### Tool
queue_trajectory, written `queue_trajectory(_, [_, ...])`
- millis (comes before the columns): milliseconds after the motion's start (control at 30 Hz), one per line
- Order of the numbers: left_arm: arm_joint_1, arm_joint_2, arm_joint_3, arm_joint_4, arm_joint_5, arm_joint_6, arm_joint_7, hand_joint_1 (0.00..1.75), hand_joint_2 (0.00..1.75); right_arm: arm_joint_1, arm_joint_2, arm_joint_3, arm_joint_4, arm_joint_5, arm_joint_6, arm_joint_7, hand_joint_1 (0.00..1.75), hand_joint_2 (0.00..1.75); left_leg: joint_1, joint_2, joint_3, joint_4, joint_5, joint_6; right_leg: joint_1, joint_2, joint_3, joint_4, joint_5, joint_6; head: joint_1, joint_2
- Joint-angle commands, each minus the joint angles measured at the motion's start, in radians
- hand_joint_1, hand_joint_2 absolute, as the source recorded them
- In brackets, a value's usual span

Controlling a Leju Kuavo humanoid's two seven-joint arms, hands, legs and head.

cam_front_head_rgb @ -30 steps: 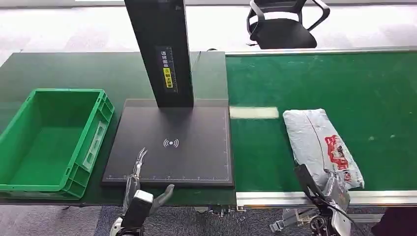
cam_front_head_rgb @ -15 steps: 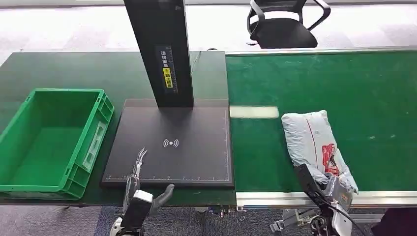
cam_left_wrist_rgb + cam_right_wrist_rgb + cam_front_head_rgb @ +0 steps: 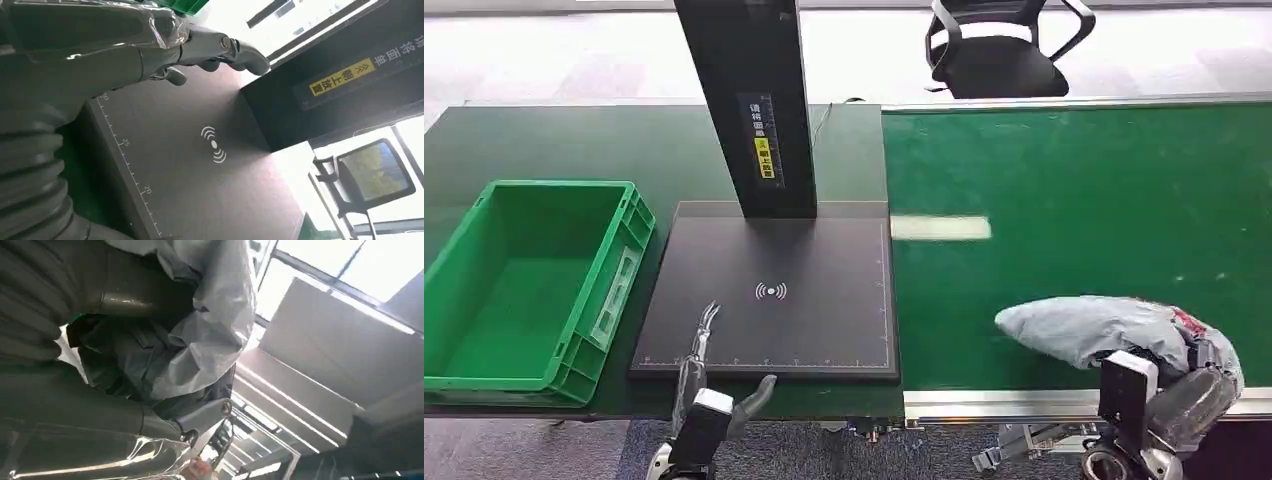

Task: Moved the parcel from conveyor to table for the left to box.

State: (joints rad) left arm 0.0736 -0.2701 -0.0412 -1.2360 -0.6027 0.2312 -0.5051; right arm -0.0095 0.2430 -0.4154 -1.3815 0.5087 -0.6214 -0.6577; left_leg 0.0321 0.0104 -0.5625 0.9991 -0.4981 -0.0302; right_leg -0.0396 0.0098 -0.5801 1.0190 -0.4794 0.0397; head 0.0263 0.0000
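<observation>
- The parcel (image 3: 1096, 328) is hanging lifted over the conveyor's (image 3: 1044, 180) near right edge.
- The right hand (image 3: 1189, 400) is gripping it, fingers wrapped in the plastic.
- The left hand (image 3: 709, 385) is hovering, fingers spread, empty, at the black pad's (image 3: 824, 330) near edge.
- The green box (image 3: 484, 375) is sitting far left.

right hand (image 3: 1189, 400) fingers hidden beneath parcel (image 3: 1094, 328) — chair (image 3: 999, 50) top cut off
</observation>
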Motion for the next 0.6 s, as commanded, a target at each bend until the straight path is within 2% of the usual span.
queue_trajectory(33, [-0.076, -0.054, 0.012, 0.139, 0.002, -0.001, -0.020, 0.00, 1.75, -0.007, -0.028, 0.364, -0.317, -0.176, -0.041, -0.040, 1.75, 1.75, -0.001, 0.001, -0.002, 0.001, 0.000, 0.002, -0.001, 0.001, -0.003, 0.002, 0.001, -0.002, 0.000, 0.000])
queue_trajectory(167, [-0.099, -0.054, 0.004, 0.164, 0.004, -0.004, -0.024, 0.00, 1.75, -0.126, -0.027, 0.442, -0.273, -0.173, -0.016, -0.029, 1.75, 1.75, -0.002, 0.007, -0.001, 0.001, 0.001, 0.003, -0.001, 0.005, -0.004, 0.002, 0.003, -0.003, 0.000, 0.000])
queue_trajectory(267, [-0.115, -0.051, -0.006, 0.183, 0.008, -0.007, -0.032, 0.00, 1.75, -0.310, -0.042, 0.510, -0.161, -0.126, 0.033, 0.034, 1.75, 1.75, -0.002, 0.004, 0.000, 0.000, 0.002, 0.003, -0.001, 0.002, -0.002, 0.001, 0.003, -0.003, -0.001, 0.000])
queue_trajectory(300, [-0.122, -0.049, -0.014, 0.192, 0.010, -0.010, -0.034, 0.00, 1.75, -0.406, -0.043, 0.532, -0.093, -0.102, 0.056, 0.061, 1.75, 1.75, -0.001, 0.008, 0.000, 0.001, 0.001, 0.002, -0.001, 0.007, -0.004, 0.002, 0.003, -0.003, 0.000, 0.000])
queue_trajectory(333, [-0.128, -0.049, -0.017, 0.199, 0.013, -0.010, -0.037, 0.00, 1.75, -0.488, -0.040, 0.542, -0.033, -0.093, 0.092, 0.101, 1.75, 1.75, -0.002, 0.007, 0.001, 0.001, 0.001, 0.002, -0.001, 0.007, -0.003, 0.002, 0.003, -0.002, 0.000, 0.000])
queue_trajectory(400, [-0.137, -0.050, -0.023, 0.213, 0.018, -0.005, -0.040, 0.00, 1.75, -0.605, -0.033, 0.549, 0.067, -0.075, 0.130, 0.157, 1.75, 1.75, -0.002, 0.010, 0.000, 0.002, 0.002, 0.003, -0.001, 0.010, -0.004, 0.003, 0.005, -0.003, 0.000, 0.000])
queue_trajectory(433, [-0.141, -0.049, -0.027, 0.219, 0.021, -0.008, -0.042, 0.00, 1.75, -0.666, -0.031, 0.556, 0.134, -0.052, 0.155, 0.189, 1.75, 1.75, -0.001, 0.007, 0.002, 0.001, 0.002, 0.002, -0.001, 0.006, -0.001, 0.002, 0.003, -0.002, -0.001, 0.000])
queue_trajectory(533, [-0.151, -0.048, -0.035, 0.234, 0.036, -0.005, -0.048, 0.00, 1.75, -0.825, -0.012, 0.562, 0.372, -0.013, 0.213, 0.241, 1.75, 1.75, -0.001, 0.007, 0.002, 0.001, 0.003, 0.002, -0.001, 0.006, -0.001, 0.003, 0.004, -0.003, 0.000, 0.000])
queue_trajectory(600, [-0.157, -0.046, -0.037, 0.245, 0.042, -0.002, -0.051, 0.00, 1.75, -0.885, -0.002, 0.568, 0.497, -0.003, 0.240, 0.244, 1.75, 1.75, -0.001, 0.008, 0.003, 0.001, 0.003, 0.002, -0.001, 0.007, -0.001, 0.003, 0.004, -0.003, -0.001, 0.000])
